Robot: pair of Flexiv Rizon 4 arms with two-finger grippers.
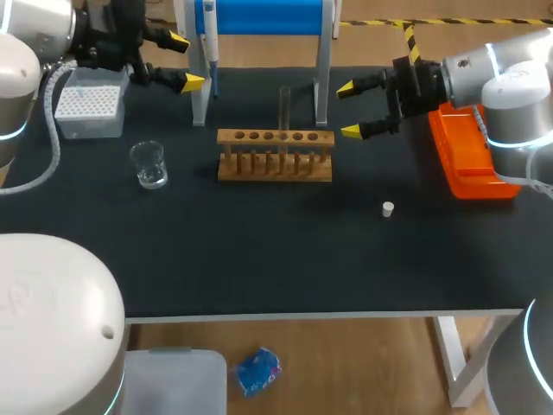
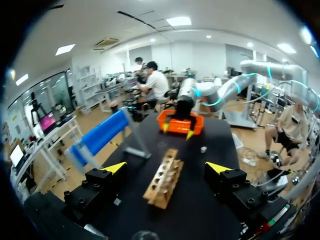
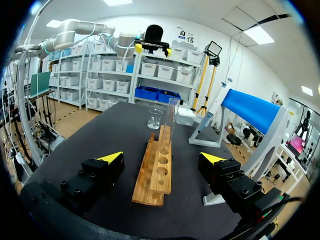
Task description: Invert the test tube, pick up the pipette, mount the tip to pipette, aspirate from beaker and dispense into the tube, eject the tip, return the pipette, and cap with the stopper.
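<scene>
Near the back of the table (image 1: 285,251), the pipette (image 1: 210,39) hangs by the left post of a blue-topped stand (image 1: 268,15), and the head view's upper edge cuts off its top. Its tip end is too small to make out. The test tube (image 1: 284,108) is clear glass and nearly vanishes against the dark table top behind it. Its open end is up. The right wrist view shows it best: a tall, thin, upright cylinder (image 3: 173,112) standing in a hole of the wooden rack (image 3: 155,172), well ahead of the fingers. In the left wrist view it is only a faint streak above the rack (image 2: 162,180).

The rack (image 1: 275,154) sits mid-table with a row of holes along its top. A small glass beaker (image 1: 149,164) stands to its left, and whether it holds liquid is unclear. Behind the beaker is a box of tips (image 1: 89,108). A little white stopper (image 1: 388,208) lies alone on the black surface, right of the rack. An orange tray (image 1: 471,164) is partly hidden under the right arm.

The left gripper (image 1: 184,61) hovers beside the stand with its fingers wide apart, holding nothing. The right gripper (image 1: 347,110) hangs just right of the rack, also spread and empty.
</scene>
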